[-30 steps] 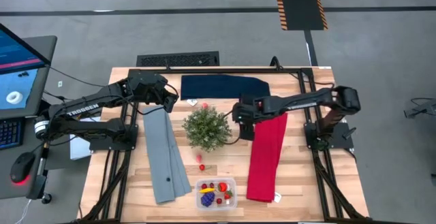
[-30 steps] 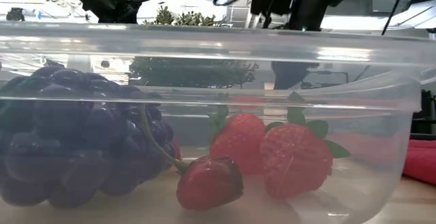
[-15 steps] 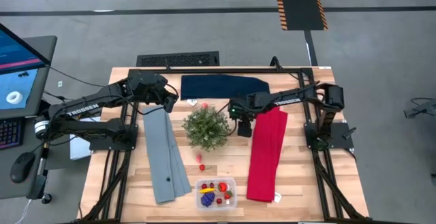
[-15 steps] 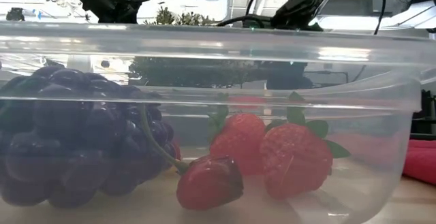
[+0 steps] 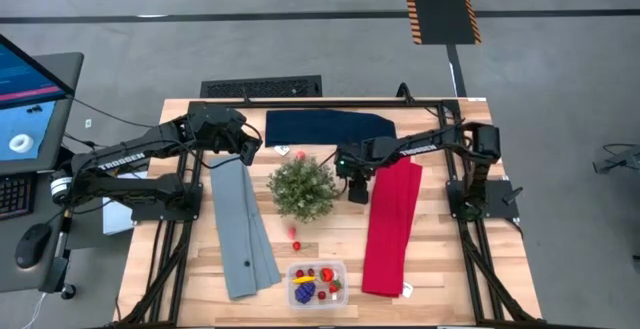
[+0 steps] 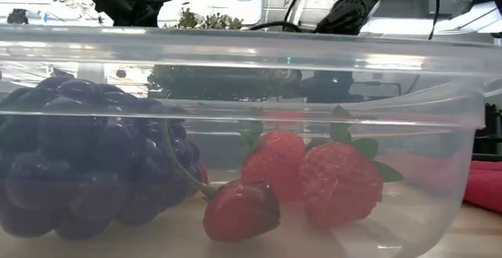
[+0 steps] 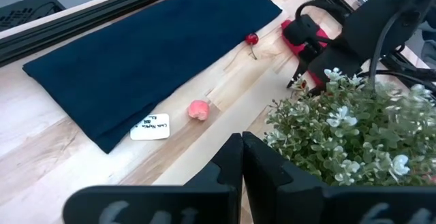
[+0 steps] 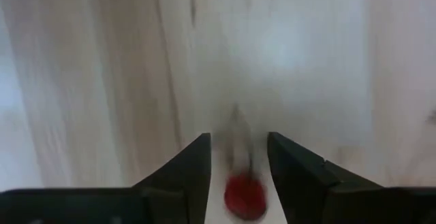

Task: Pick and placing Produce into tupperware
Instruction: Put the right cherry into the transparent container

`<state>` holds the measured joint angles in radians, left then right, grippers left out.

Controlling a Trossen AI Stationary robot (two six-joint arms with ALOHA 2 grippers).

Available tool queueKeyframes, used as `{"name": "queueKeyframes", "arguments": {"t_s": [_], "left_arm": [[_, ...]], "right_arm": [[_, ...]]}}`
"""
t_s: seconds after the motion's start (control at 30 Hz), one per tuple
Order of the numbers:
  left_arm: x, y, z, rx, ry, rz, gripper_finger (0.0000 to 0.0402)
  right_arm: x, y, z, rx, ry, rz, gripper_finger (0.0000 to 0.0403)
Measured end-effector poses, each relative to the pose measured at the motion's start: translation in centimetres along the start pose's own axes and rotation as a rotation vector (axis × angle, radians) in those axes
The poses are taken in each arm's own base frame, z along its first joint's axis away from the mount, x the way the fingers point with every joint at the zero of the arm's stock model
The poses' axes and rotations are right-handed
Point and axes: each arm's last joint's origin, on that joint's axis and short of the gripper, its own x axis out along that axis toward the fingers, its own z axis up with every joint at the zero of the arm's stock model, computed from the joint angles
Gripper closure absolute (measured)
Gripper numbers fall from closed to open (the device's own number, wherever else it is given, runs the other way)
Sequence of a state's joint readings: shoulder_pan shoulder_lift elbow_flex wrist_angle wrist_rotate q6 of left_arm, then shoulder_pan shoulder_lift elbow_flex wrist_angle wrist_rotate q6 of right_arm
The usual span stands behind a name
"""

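The clear tupperware [image 5: 344, 267] stands at the table's near edge. It holds a purple grape cluster [image 6: 78, 164], strawberries [image 6: 337, 183] and a yellow piece [image 5: 304, 294]. Two small red berries [image 5: 295, 239] lie loose between it and the green plant [image 5: 303, 187]. A pink piece [image 7: 198, 109] and a stemmed cherry [image 7: 252, 39] lie by the navy cloth [image 7: 157, 54]. My right gripper [image 8: 238, 163] [image 5: 350, 169] points down, just right of the plant. It is open, its fingers either side of a small red stemmed piece [image 8: 245, 195] without touching it. My left gripper [image 7: 242, 149] hangs shut left of the plant.
A grey cloth [image 5: 245, 224] lies at the left and a red cloth [image 5: 390, 224] at the right. The navy cloth [image 5: 328, 127] lies along the far side. A white label [image 7: 151, 126] lies beside the pink piece. Bare wood shows between the plant and the tupperware.
My right gripper has sunk toward the table just right of the plant and tipped to point more steeply down. In the low view its arm has dropped lower behind the tupperware. The produce has not moved.
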<state>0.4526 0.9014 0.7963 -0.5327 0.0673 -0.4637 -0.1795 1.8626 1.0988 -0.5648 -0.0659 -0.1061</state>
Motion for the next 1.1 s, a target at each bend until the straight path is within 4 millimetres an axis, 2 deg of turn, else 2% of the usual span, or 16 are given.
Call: {"name": "queueKeyframes", "arguments": {"t_s": [0.13, 0.2, 0.27, 0.33, 0.37, 0.53, 0.73, 0.87, 1.0, 1.1], "left_arm": [[0.0, 0.0, 0.0, 0.0, 0.002, 0.001, 0.0401], [0.0, 0.0, 0.0, 0.0, 0.0, 0.0, 0.0401], [0.0, 0.0, 0.0, 0.0, 0.0, 0.0, 0.0401], [0.0, 0.0, 0.0, 0.0, 0.0, 0.0, 0.0401], [0.0, 0.0, 0.0, 0.0, 0.0, 0.0, 0.0401], [0.0, 0.0, 0.0, 0.0, 0.0, 0.0, 0.0401], [0.0, 0.0, 0.0, 0.0, 0.0, 0.0, 0.0401], [0.0, 0.0, 0.0, 0.0, 0.0, 0.0, 0.0401], [0.0, 0.0, 0.0, 0.0, 0.0, 0.0, 0.0401], [0.0, 0.0, 0.0, 0.0, 0.0, 0.0, 0.0401]], "right_arm": [[0.7, 0.0, -0.3, 0.007, 0.002, 0.001, 0.0244], [0.8, 0.0, -0.3, 0.008, 0.001, -0.001, 0.0261], [0.7, 0.0, -0.3, 0.004, 0.0, -0.008, 0.03], [0.4, 0.0, -0.3, -0.006, -0.004, -0.016, 0.0361], [0.3, 0.1, -0.3, -0.017, -0.005, -0.019, 0.038], [-0.7, 0.2, -0.7, -0.015, 0.013, -0.044, 0.0392], [-4.8, 0.4, -1.5, 0.017, -0.011, -0.13, 0.0392], [-8.8, 1.0, -2.1, 0.06, -0.114, -0.164, 0.0393], [-12.7, 2.8, -2.5, 0.084, -0.282, -0.157, 0.0393], [-15.0, 5.2, -2.5, 0.066, -0.44, -0.104, 0.0393]]}}
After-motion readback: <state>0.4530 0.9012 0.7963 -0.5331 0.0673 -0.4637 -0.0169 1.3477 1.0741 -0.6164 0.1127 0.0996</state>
